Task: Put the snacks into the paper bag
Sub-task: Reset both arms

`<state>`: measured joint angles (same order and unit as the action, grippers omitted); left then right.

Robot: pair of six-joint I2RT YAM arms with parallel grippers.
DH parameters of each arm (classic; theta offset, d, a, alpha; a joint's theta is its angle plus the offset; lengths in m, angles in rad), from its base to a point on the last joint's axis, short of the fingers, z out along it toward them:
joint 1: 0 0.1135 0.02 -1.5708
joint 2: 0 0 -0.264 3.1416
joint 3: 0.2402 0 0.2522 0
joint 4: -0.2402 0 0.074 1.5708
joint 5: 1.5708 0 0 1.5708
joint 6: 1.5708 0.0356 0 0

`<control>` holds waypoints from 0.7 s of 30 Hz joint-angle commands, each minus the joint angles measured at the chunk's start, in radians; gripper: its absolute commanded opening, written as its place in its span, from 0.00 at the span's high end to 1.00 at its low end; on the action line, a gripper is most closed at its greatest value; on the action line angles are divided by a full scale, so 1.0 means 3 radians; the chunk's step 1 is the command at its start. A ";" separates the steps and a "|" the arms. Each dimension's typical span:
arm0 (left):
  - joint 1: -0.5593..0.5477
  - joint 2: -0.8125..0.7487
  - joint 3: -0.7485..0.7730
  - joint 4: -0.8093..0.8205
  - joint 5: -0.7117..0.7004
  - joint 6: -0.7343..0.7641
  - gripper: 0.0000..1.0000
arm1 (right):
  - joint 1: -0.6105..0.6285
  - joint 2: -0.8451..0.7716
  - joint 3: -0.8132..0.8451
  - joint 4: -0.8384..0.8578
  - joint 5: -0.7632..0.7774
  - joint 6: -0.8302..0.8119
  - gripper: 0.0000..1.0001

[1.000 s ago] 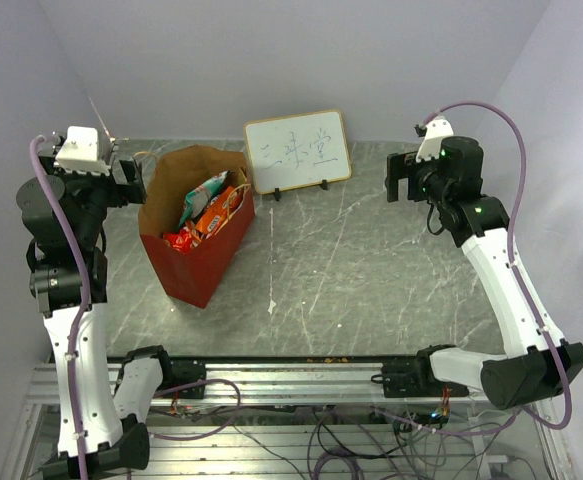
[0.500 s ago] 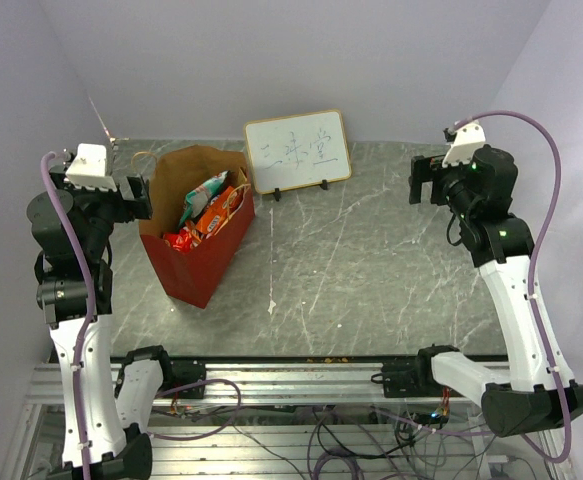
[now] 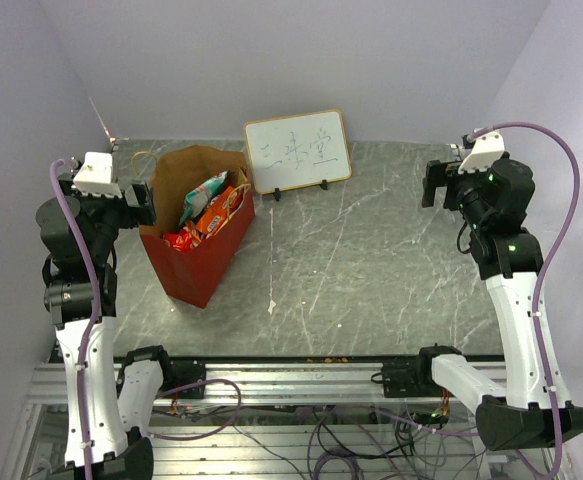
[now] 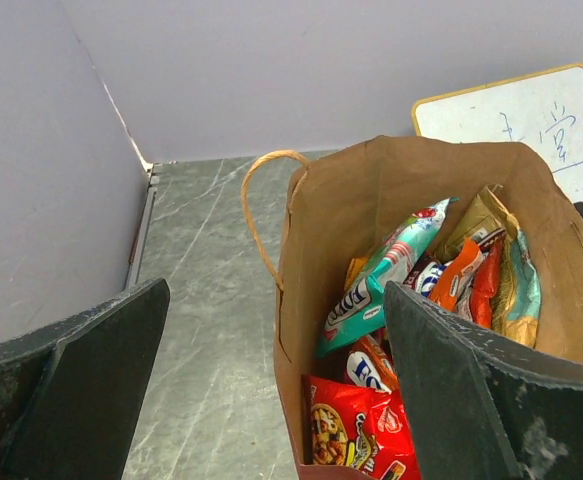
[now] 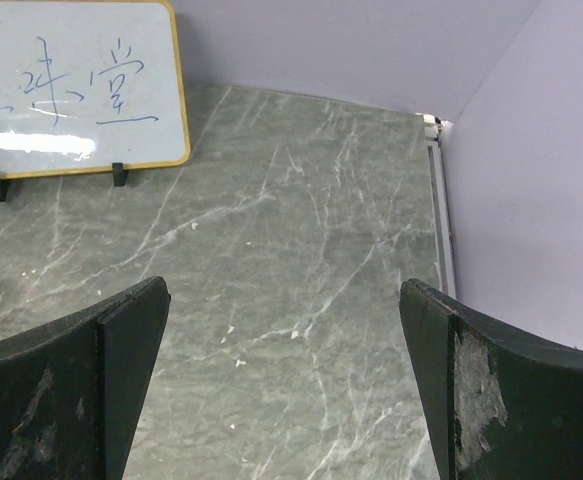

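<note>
Just behind paper bag point(image 3: 199, 268) of snacks point(image 4: 371, 285), whiteboard point(image 3: 298, 150), marble table point(image 3: 371, 260)

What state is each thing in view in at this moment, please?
paper bag: upright, mouth open, filled with packets
snacks: all those visible are inside the bag, none on the table
whiteboard: standing on its feet, written on
left tool: open, holding nothing, raised beside the bag
right tool: open, holding nothing, raised over bare table
</note>
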<state>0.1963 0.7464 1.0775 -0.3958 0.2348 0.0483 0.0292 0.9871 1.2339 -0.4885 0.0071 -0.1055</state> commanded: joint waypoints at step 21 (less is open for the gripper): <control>0.0036 0.0030 0.0195 -0.0097 -0.0152 0.0074 0.01 | -0.0110 -0.0075 -0.0052 0.0038 -0.0177 0.0004 0.00</control>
<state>0.1967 0.7612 1.1065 -0.4171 0.2176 0.0608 0.0067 0.9794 1.2320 -0.4885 -0.0380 -0.1055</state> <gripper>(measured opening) 0.992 0.996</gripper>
